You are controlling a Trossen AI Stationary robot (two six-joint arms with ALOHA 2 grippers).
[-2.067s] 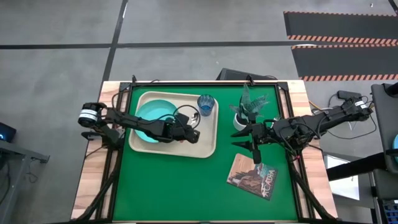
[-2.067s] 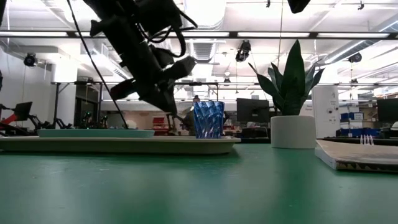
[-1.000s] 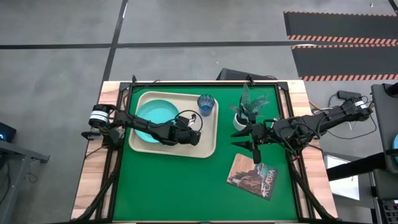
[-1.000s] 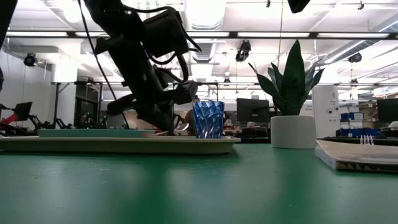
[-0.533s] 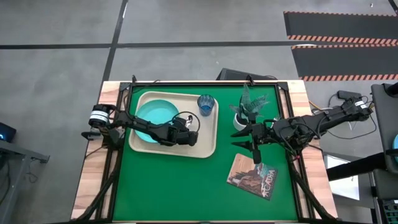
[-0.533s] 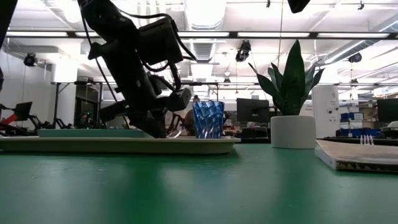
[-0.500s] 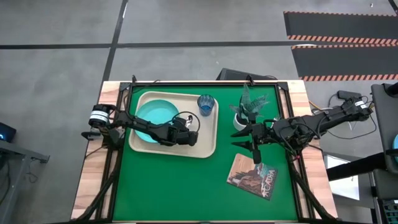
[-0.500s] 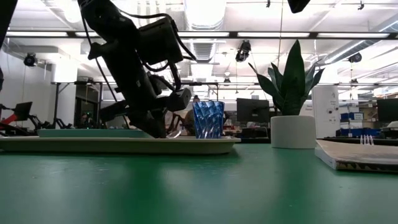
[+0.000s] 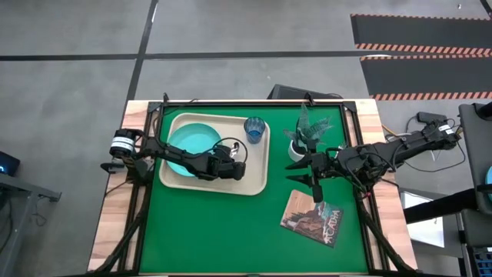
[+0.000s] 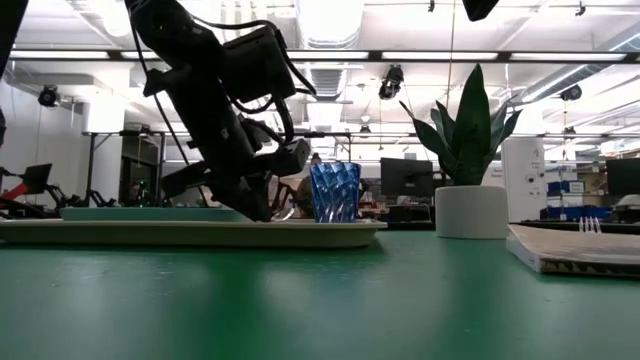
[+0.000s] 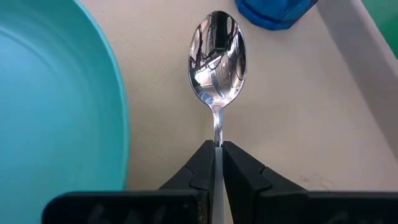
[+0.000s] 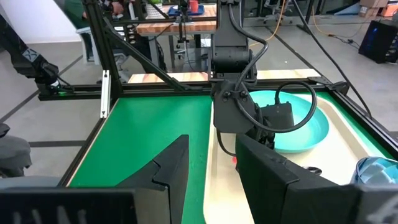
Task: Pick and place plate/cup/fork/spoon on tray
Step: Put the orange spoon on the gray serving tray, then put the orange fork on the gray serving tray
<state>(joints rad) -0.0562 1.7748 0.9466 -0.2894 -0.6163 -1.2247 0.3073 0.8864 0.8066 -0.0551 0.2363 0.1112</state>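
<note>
Left end effector (image 11: 217, 163), low over the cream rectangular tray (image 9: 255, 181), grasps the silver-bowled spoon (image 11: 217, 53) between teal round plate (image 11: 56, 106) and blue translucent cup (image 11: 273, 11), ready for setting down; right end effector (image 9: 314, 174) hangs released mid-frame.

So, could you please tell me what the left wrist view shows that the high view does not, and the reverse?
Only the left wrist view shows the spoon's handle pinched in the left gripper over the tray.

Only the high view shows the right gripper, open, waiting by the potted plant, and the book on the green table.

Both show the plate and blue cup on the tray.
</note>
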